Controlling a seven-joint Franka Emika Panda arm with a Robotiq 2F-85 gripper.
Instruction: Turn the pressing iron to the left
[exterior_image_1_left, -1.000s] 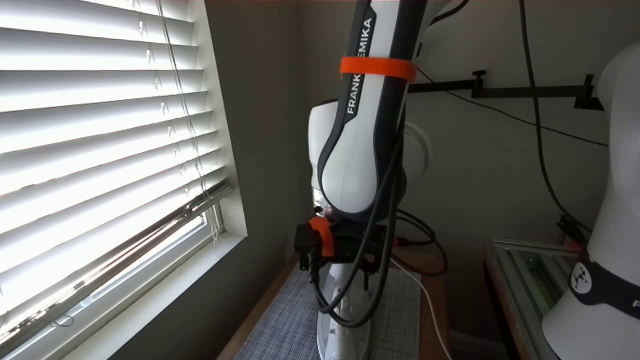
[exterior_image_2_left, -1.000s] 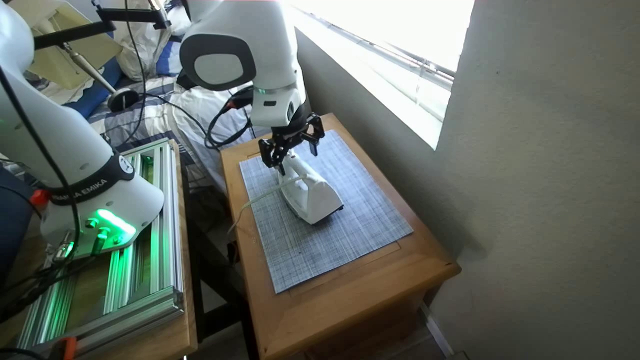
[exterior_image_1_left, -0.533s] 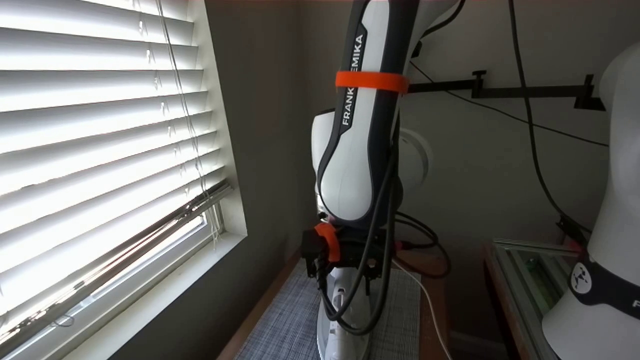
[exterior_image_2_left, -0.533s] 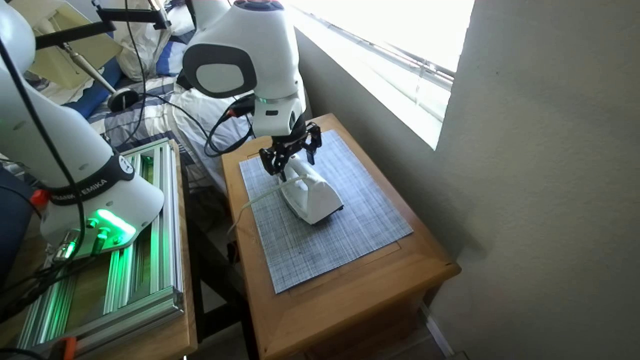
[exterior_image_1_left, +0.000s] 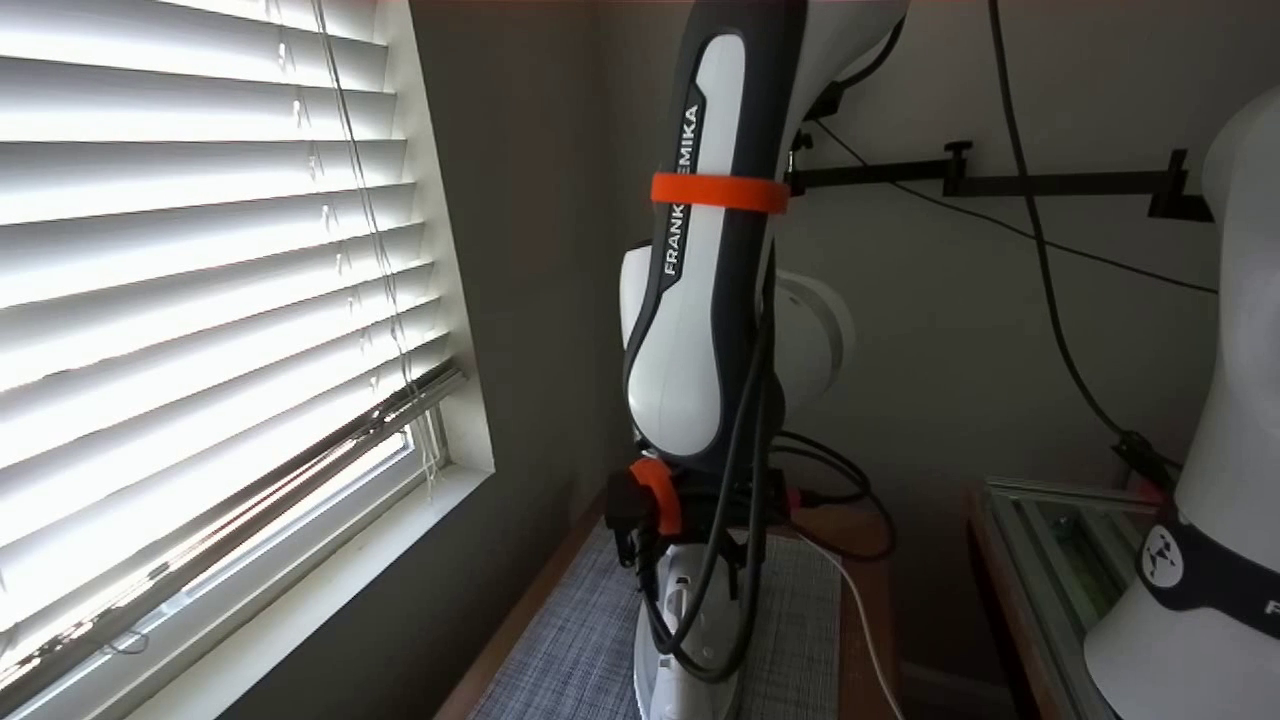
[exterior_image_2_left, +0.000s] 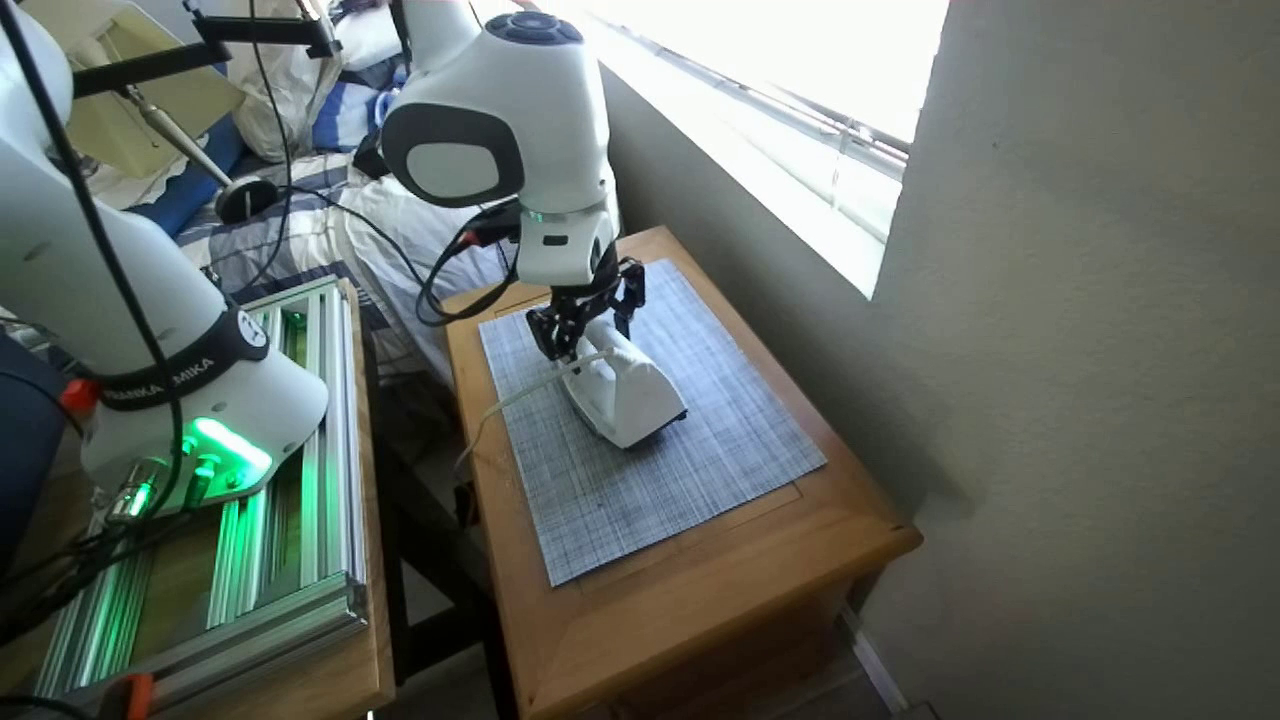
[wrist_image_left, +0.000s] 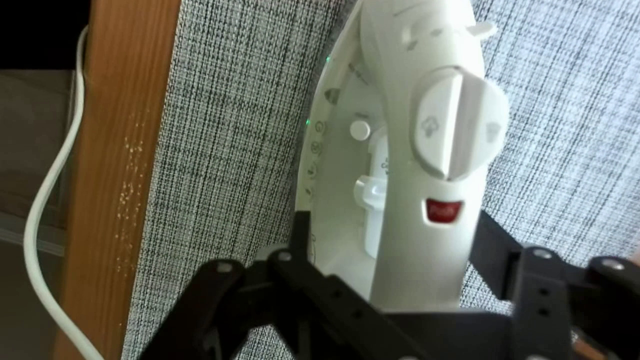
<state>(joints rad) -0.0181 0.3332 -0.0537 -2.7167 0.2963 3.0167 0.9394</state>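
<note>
The white pressing iron (exterior_image_2_left: 648, 400) stands flat on a grey woven mat (exterior_image_2_left: 700, 500). In an exterior view its lower part (exterior_image_1_left: 688, 692) shows below my gripper, partly behind hanging cables. In the wrist view I look down on its handle (wrist_image_left: 422, 250), with a round dial and a red button; its nose is cut off at the top. My black gripper (wrist_image_left: 392, 225) is open, one finger on each side of the handle. The left finger is apart from the handle; the right one is close to it, contact unclear. In an exterior view the gripper (exterior_image_2_left: 597, 338) is low at the handle.
The thin white cord (wrist_image_left: 34, 225) runs from the iron over the wooden table's edge (wrist_image_left: 125, 175). A wall and window sill (exterior_image_1_left: 400, 540) stand close along one side of the table. The robot's base sits on a metal frame (exterior_image_2_left: 335, 430) beside it. Dark cables (exterior_image_1_left: 715, 600) hang off the wrist.
My gripper has come down over the iron's handle, the fingers sinking lower beside it. The arm has lowered with it. The iron, its cord and the mat have not moved.
</note>
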